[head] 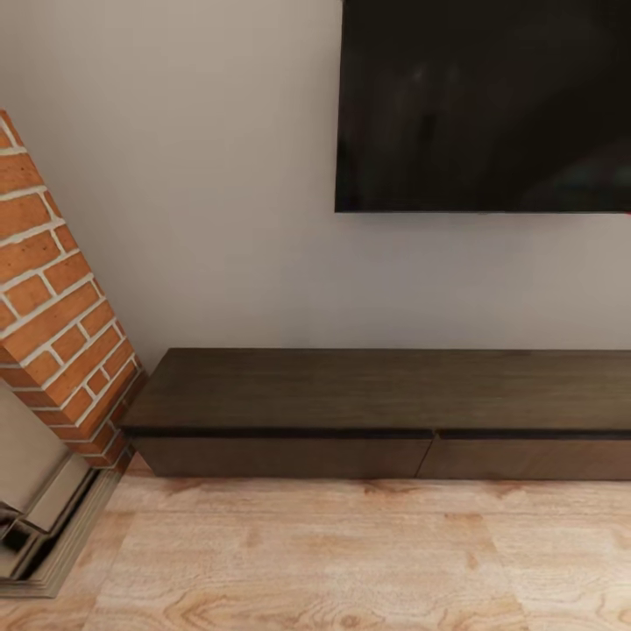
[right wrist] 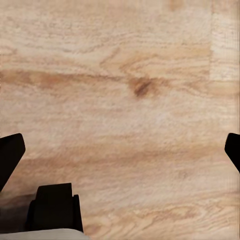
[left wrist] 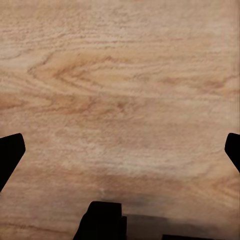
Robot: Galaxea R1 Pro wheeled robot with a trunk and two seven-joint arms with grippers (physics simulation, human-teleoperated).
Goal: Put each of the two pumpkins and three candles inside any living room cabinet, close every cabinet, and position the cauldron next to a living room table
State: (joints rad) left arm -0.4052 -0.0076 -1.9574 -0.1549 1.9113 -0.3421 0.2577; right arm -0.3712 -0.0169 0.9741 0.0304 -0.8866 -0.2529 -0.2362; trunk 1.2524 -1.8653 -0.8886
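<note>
- i see the cabinet [head: 386, 412] low against the wall, both front panels flush, its top bare.
- open wooden floor [head: 350, 552] runs along its front edge.
- brick fireplace [head: 53, 298] crowds the cabinet's left end; a dark tv [head: 482, 105] hangs above.
- left jaws [left wrist: 120, 150] and right jaws [right wrist: 120, 150] spread wide over the floor, holding nothing.

low dark cabinet [head: 377, 412], fronts shut

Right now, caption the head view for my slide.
Low dark-brown cabinet, panels shut, under a wall-mounted TV, brick fireplace beside it.
</note>
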